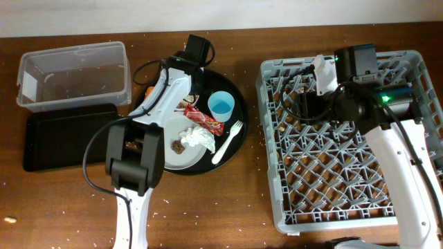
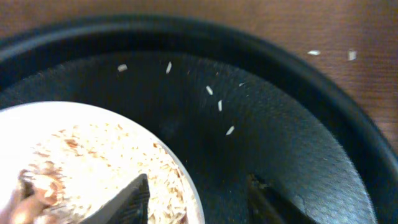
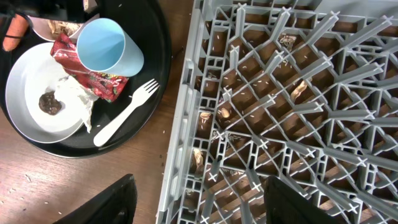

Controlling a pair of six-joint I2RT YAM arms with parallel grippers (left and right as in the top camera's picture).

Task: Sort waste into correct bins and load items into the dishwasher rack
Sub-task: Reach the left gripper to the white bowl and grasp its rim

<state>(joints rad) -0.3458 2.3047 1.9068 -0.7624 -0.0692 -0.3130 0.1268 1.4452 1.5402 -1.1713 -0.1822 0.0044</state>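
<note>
Left end effector (image 2: 198, 198), fingers apart, straddles the rim of the bowl (image 2: 74, 115). Right end effector (image 3: 205, 202), also apart, hovers over the rack (image 3: 180, 143).

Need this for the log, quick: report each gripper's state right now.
Left gripper: open, straddling the bowl rim, not clamped.
Right gripper: open, empty, above the dishwasher rack edge.

Dark brown wooden table (image 1: 228, 214), pale wall (image 1: 277, 10) along its far edge, soft even light
</note>
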